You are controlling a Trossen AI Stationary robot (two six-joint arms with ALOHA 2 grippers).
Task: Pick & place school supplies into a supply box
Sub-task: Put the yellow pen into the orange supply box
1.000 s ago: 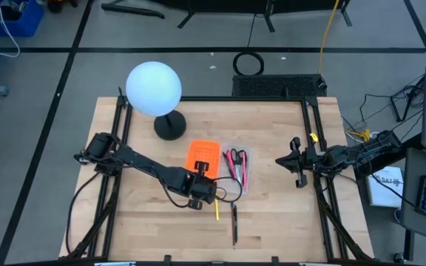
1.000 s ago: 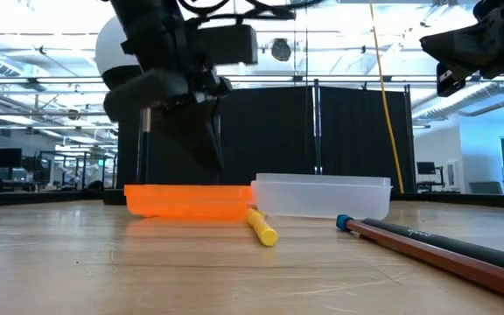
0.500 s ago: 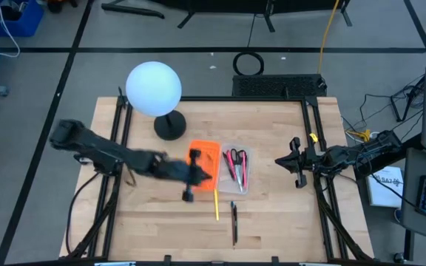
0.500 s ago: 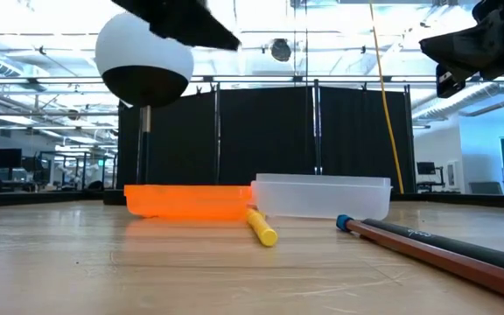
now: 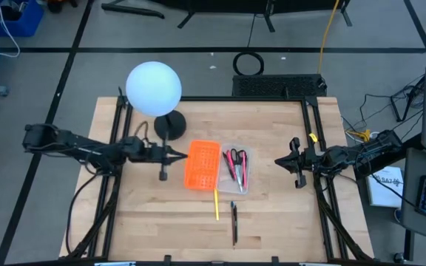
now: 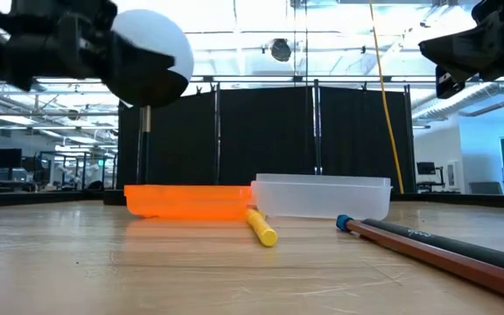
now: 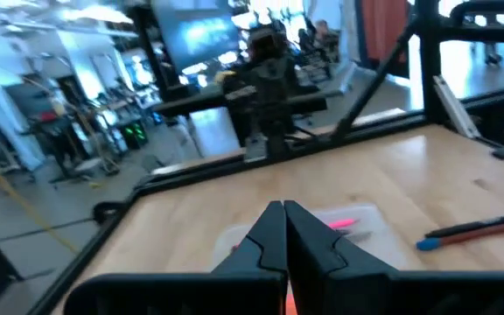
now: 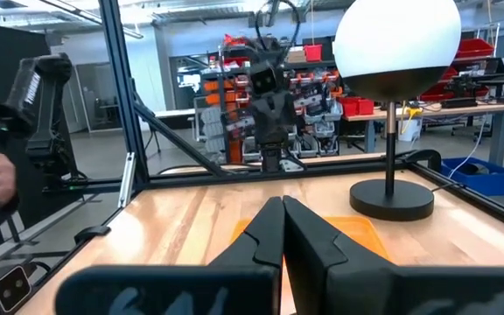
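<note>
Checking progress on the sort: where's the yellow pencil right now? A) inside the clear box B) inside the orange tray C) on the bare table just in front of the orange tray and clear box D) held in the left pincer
C: the yellow pencil lies on the wood in front of the gap between the orange tray and the clear box; the left pincer is shut and empty, beside the orange tray.

Two slim black jointed arms – matte, boxy at the wrists – trail looped black cables; each ends in a dark hand, left hand (image 5: 174, 154) and right hand (image 5: 279, 160), with tapered wedge-shaped fingers (image 8: 261, 236)
</note>
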